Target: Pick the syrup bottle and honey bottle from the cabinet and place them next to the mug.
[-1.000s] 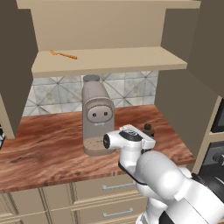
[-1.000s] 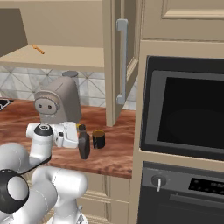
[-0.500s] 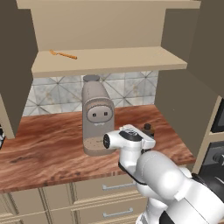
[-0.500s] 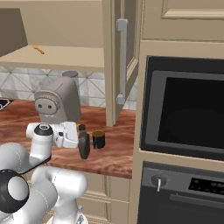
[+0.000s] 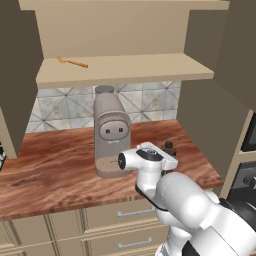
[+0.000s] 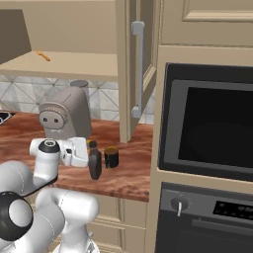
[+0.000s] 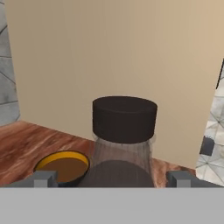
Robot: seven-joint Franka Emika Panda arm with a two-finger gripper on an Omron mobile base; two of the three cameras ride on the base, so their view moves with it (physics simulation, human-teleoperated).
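I see syrup bottle upright on counter, just left of mug. Claw sits at bottle's neck; probably pinching it, but I cannot tell for sure. Hand view: black cap close ahead, mug lower left.

The white arm is bent low over the counter edge, with the wrist turned sideways. The gripper is at counter height, and its fingers stand on both sides of the syrup bottle.
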